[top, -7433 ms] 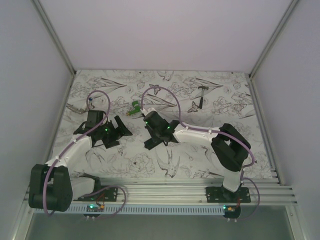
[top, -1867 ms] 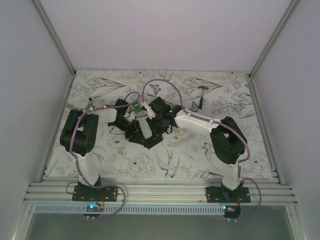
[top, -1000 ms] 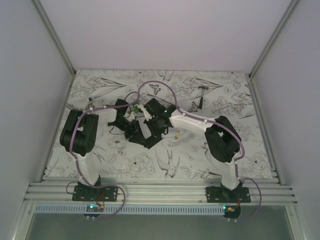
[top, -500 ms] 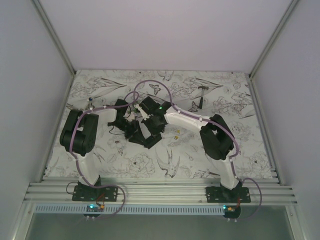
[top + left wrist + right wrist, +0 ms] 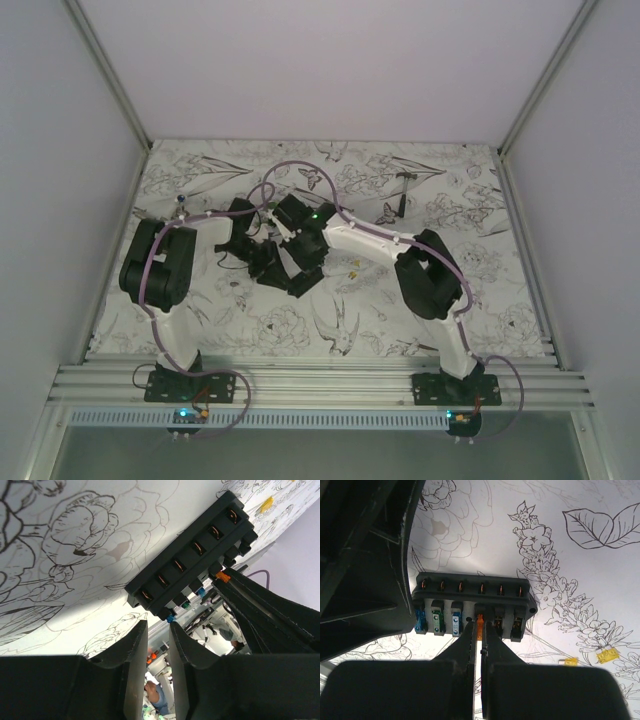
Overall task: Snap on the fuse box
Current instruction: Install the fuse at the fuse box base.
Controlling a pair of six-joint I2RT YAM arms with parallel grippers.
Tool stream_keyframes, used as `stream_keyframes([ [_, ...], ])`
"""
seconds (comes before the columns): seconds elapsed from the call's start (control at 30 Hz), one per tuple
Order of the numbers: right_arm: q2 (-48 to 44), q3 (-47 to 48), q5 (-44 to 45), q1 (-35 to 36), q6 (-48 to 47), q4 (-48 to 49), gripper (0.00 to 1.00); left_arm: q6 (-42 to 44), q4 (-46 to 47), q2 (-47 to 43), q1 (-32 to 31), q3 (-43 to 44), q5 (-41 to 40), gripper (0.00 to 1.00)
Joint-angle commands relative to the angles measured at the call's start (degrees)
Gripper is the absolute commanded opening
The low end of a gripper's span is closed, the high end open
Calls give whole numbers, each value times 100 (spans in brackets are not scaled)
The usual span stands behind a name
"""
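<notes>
top, change: right arm has swung further left over the last two seconds, elbow tucked in; left arm unchanged. Right hand now meets left hand mid-bench.
left wrist, box: small black oblong plastic fuse box lies flat on the bench just beyond the left hand's tips. Its fingers are a narrow gap apart with nothing between them.
right wrist, grip: right hand nearly closed, pinching a small translucent orange fuse at the box's fourth slot.
right wrist, slots: three coloured fuses (blue, green, blue) stand in slots one to three; the last two look empty.
meaning: the swing looks like delivery of fuse four. Judged mid-task: press home next.
</notes>
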Motion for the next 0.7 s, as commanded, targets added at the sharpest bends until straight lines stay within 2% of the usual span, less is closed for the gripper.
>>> stream_keyframes([
  [0.0,629,-586,393,190,-171,-404,0,139,-241,-21,39,-79,-265,26],
  [0.2,420,-982,442,229,-184,-317,0,139,-241,-6,47,-79,-276,25],
  [0.47,806,-574,544,231,-186,-265,0,148,-240,-31,59,-92,-285,25],
  [0.67,508,-1418,728,205,-101,-204,0,156,-241,-45,67,-105,-287,24],
])
